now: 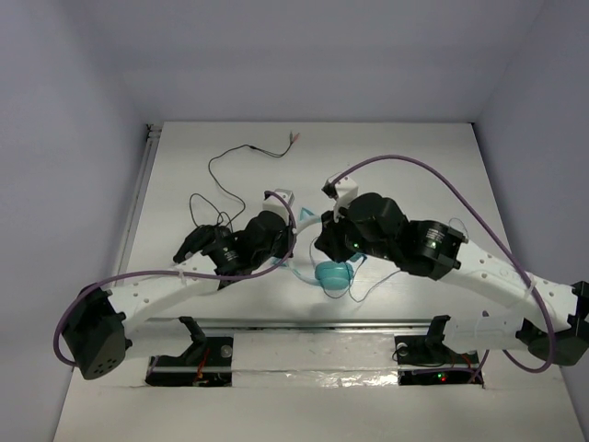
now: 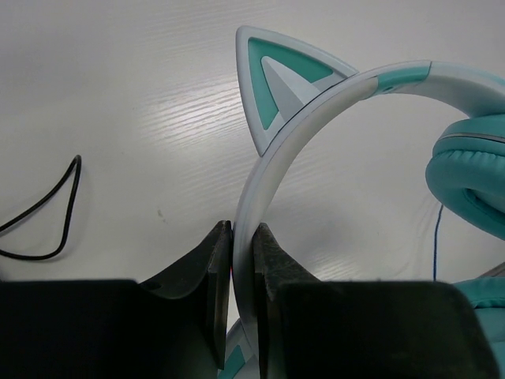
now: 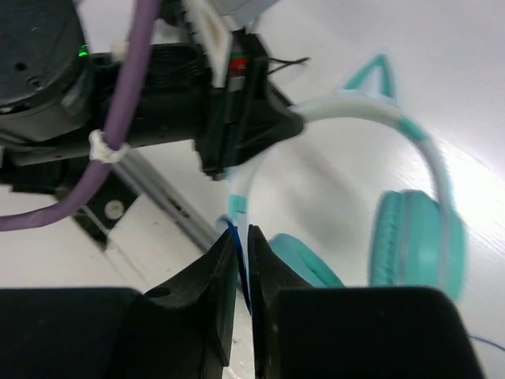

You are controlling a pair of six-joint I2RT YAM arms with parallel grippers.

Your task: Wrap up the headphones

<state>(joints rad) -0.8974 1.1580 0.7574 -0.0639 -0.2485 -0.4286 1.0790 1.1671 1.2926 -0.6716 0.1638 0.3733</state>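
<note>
Headphones (image 1: 333, 273) sit between your arms: left gripper (image 2: 243, 230) clamps the headband (image 2: 264, 181), dark blue cord (image 3: 241, 272) threads the barely parted right gripper (image 3: 242, 234), hold there unconfirmed.

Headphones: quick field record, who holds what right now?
headphones: teal cups, pale cat-ear headband, between the arms
left gripper: shut on the headband
right gripper: jaws almost together, dark blue cord between them, grip unclear
black wire: loose on the table, far side, untouched
</note>
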